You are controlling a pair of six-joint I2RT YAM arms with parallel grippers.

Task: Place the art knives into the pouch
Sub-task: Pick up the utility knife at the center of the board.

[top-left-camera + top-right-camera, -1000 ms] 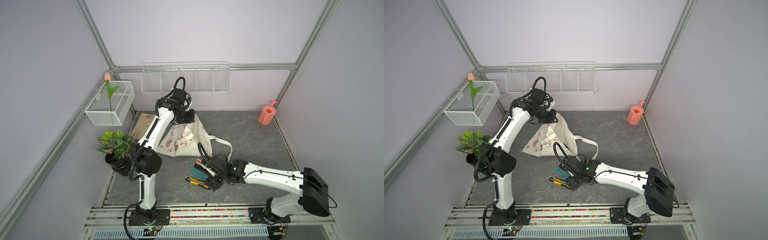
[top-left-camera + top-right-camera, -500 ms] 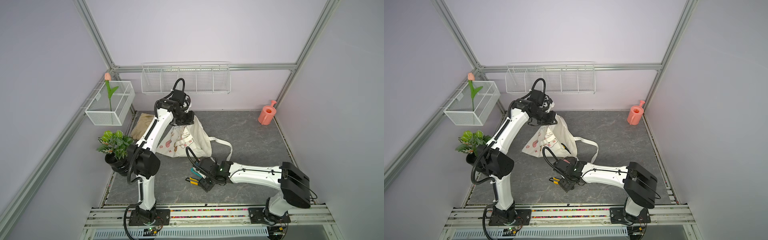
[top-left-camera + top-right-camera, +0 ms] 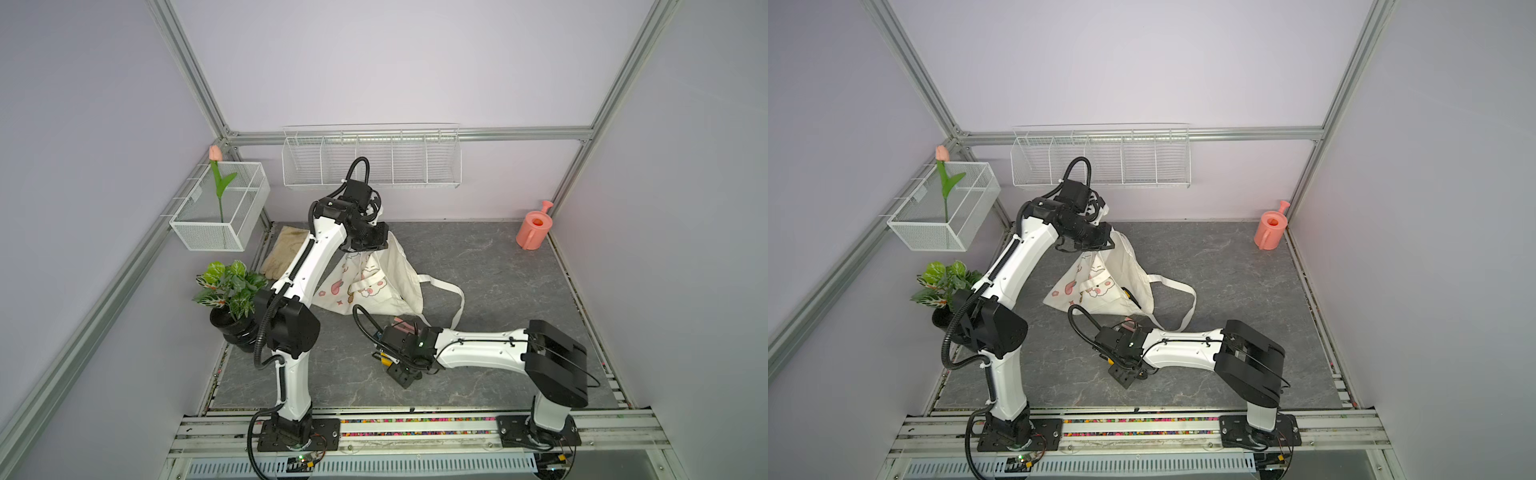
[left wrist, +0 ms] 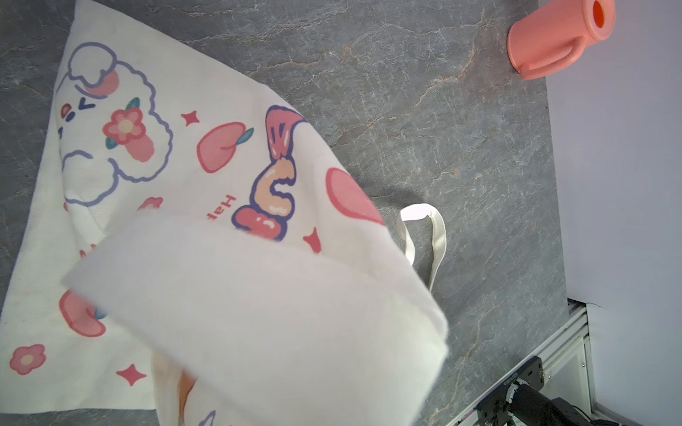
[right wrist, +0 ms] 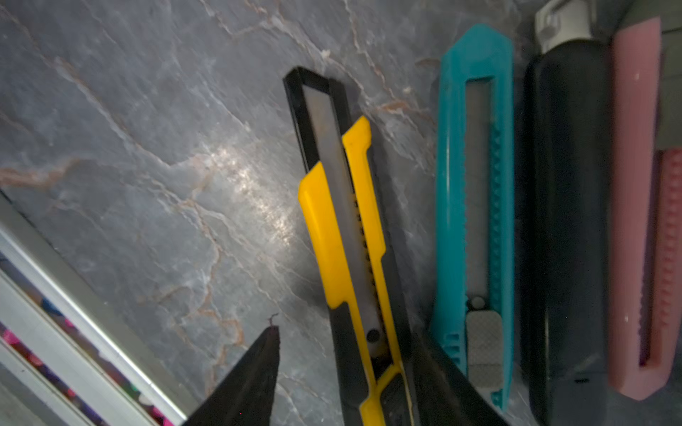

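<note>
Top views place the left hand (image 3: 368, 248) on the left, clamped shut on an upper corner of the pouch (image 3: 386, 282). The cream cloth hangs like a tent with its lower edge on the counter (image 3: 498, 270). Its opening seems to face the right arm, whose wrist hides the cutters lying just in front of the pouch.

Right wrist view, read from its left, shows:
- one black finger (image 5: 254, 372)
- a strip of bare counter
- the art knife (image 5: 350, 228), yellow and black
- the second finger, wedged between that knife and a teal cutter (image 5: 476, 206)
- a black cutter (image 5: 568, 221) and a pink cutter (image 5: 634, 206)

All four lie flat, side by side.

The right hand (image 5: 347, 343) is partly open and straddles the knife's handle end. It grips nothing yet, as a gap shows on the first finger's side.

The knife looks light, stiff and narrow, with smooth plastic that may slip. Its blade seems drawn back inside the housing. The best hold is probably across its width on the black rear grip by the slider, where the body is thickest. Because it lies thin on the counter, the fingertips need to come nearly down to the surface. The teal cutter sits close enough to be nudged or pinched along with it.
</note>
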